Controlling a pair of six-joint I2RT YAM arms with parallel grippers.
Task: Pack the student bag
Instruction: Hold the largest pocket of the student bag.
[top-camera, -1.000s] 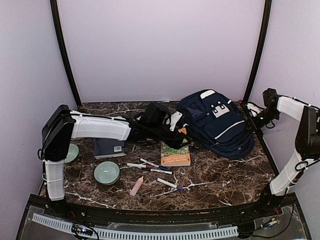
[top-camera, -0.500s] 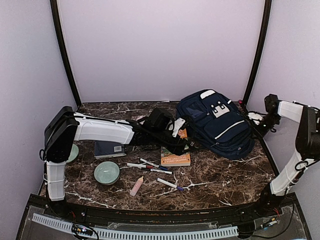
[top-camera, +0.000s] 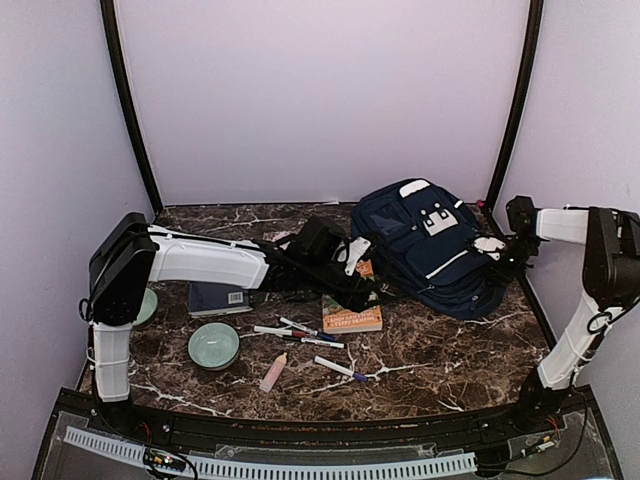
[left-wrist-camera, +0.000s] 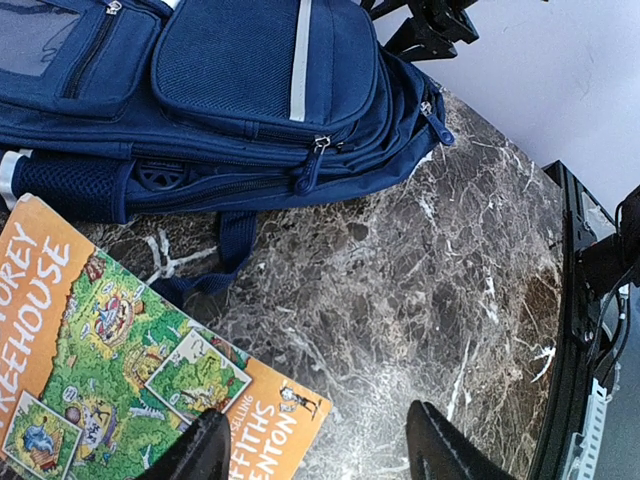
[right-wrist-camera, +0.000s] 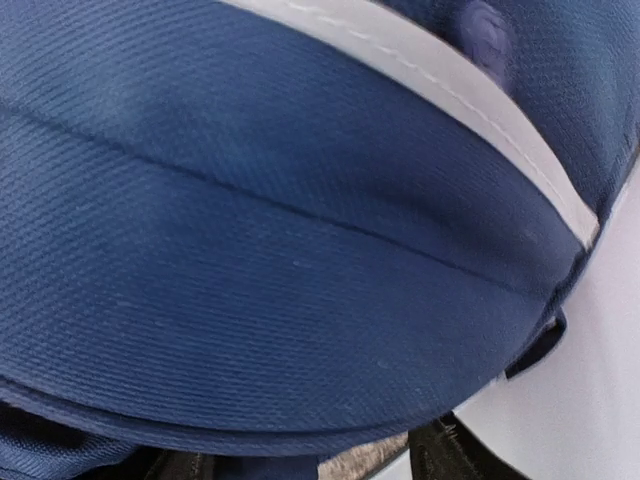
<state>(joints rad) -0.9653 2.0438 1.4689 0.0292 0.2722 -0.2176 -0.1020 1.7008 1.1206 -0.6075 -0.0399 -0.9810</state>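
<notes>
Since a second ago the right pincer (top-camera: 489, 249) has swung in from the right-hand wall. It now sits against the right flank of the student bag (top-camera: 425, 240), a large navy-blue fabric backpack with white stripe trim and light grey patches.

View from above: the student bag lies at the back right of the dark marbled bench (top-camera: 450, 360). The left pincer (top-camera: 366, 292) reaches across to the bag's left side, above an orange paperback book (top-camera: 348, 321). Further left lie a flat navy-blue book with a barcode label (top-camera: 218, 297), a pale green round bowl (top-camera: 213, 345), several white marker pens (top-camera: 300, 333) and a small pink tube (top-camera: 273, 372).

Left wrist view: the left pincer's two dark fingertips (left-wrist-camera: 205, 448) stand well apart with nothing between them. They hang over bare bench and the corner of the orange book. The student bag fills the top of the picture, and a navy strap (left-wrist-camera: 232, 250) trails from it onto the bench.

Right wrist view: navy weave crossed by a white stripe fills nearly the whole picture. The right pincer's fingertips (right-wrist-camera: 450, 455) show only at the bottom edge and are set apart. Whether they touch the fabric cannot be told.
</notes>
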